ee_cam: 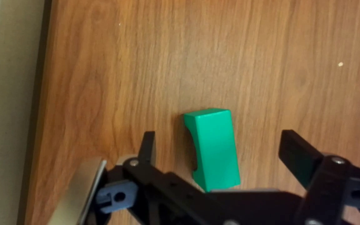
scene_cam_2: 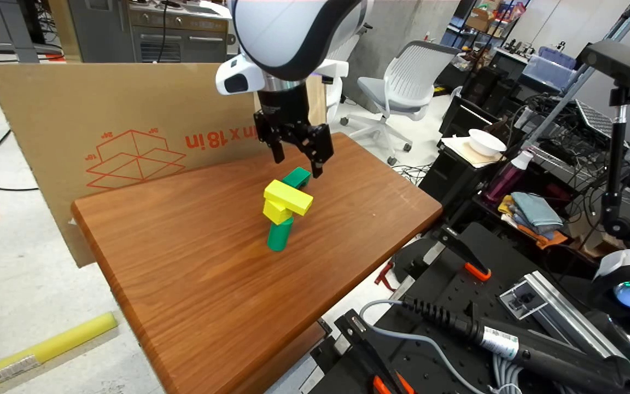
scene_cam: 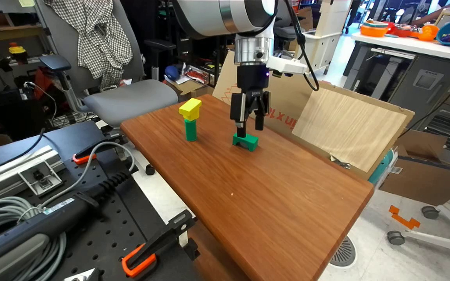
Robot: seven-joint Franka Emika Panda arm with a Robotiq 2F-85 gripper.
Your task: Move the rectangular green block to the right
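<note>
Claw (scene_cam_2: 297, 164) is gaping wide, holding nothing; block (ee_cam: 218, 150) is sitting slightly skewed beneath its gap: skew is risking a twist, closing high a slip.

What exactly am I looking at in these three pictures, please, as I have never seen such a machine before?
This is a robot arm, steered by a person, that ends in two-fingered jaws. Two of the pictures are taken from outside the robot, looking at it from different places; the third is taken from its wrist and looks down past the jaws. On the table sits a green block with a curved notch, and apart from it stands a green cylinder topped by a yellow piece. Nothing is held: the jaws stand open, and the wrist view shows the green block between them with a gap on either side.
</note>
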